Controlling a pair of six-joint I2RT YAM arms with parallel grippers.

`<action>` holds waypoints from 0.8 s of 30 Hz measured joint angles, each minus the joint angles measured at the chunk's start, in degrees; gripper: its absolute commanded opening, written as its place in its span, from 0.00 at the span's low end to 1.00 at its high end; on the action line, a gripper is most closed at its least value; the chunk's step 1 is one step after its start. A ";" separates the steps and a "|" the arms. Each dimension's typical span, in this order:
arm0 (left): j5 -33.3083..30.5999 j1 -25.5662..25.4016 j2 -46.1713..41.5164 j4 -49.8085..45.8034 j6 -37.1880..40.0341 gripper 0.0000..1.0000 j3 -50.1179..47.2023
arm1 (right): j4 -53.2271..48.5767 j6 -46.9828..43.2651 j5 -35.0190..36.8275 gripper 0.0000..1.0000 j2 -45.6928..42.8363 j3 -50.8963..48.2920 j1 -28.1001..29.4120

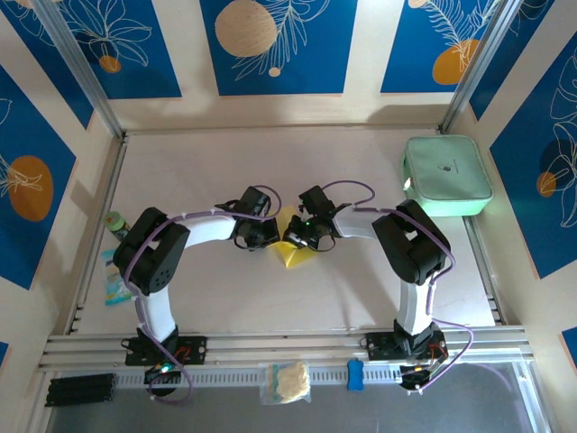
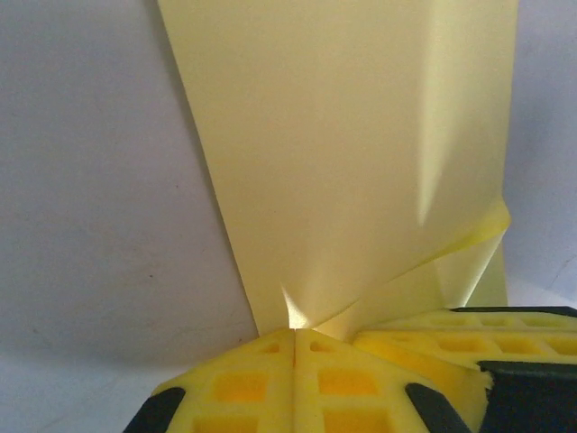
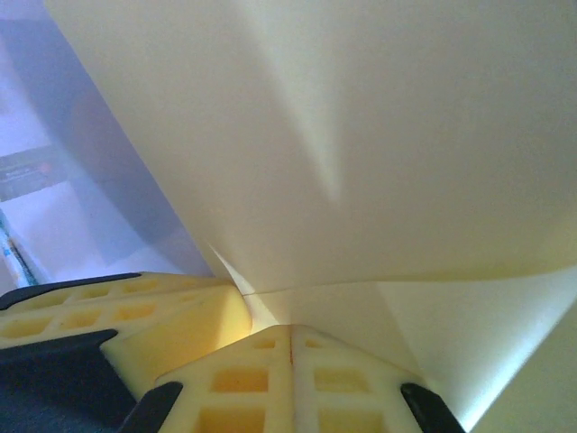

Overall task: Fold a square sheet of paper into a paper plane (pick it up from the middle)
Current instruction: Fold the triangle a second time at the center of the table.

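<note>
Fingers of left gripper point(image 2: 295, 334) and right gripper point(image 3: 290, 330) clamp the square sheet of paper point(image 1: 295, 257) side by side (it is creased); lift evenly, without tearing.

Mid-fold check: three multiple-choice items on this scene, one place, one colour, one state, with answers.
1. Where is the mint-green case? A back right B front left C between the arms
2. What colour is the paper sheet? A white B yellow C blue
3. The left end effector is: A wide open B shut on the paper sheet C shut on nothing
Answers: 1 A, it lies in the back right corner; 2 B, yellow in every view; 3 B, it pinches the sheet's edge.
</note>
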 measured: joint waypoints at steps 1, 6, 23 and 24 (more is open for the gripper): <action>-0.11 -0.04 0.00 -0.15 0.24 0.00 0.09 | -0.07 -0.20 -0.04 0.04 -0.50 -0.11 -0.11; -0.70 -0.24 0.28 -1.29 1.86 0.00 0.87 | -0.59 -3.21 0.90 0.06 -5.22 -0.70 -0.61; -1.33 -0.24 2.99 -6.43 8.55 0.00 6.03 | 0.02 -9.27 1.11 0.05 -2.62 -2.23 -2.43; -1.36 -0.24 3.13 -6.56 8.74 0.00 6.21 | 0.04 -9.25 1.20 0.05 -2.32 -2.23 -2.43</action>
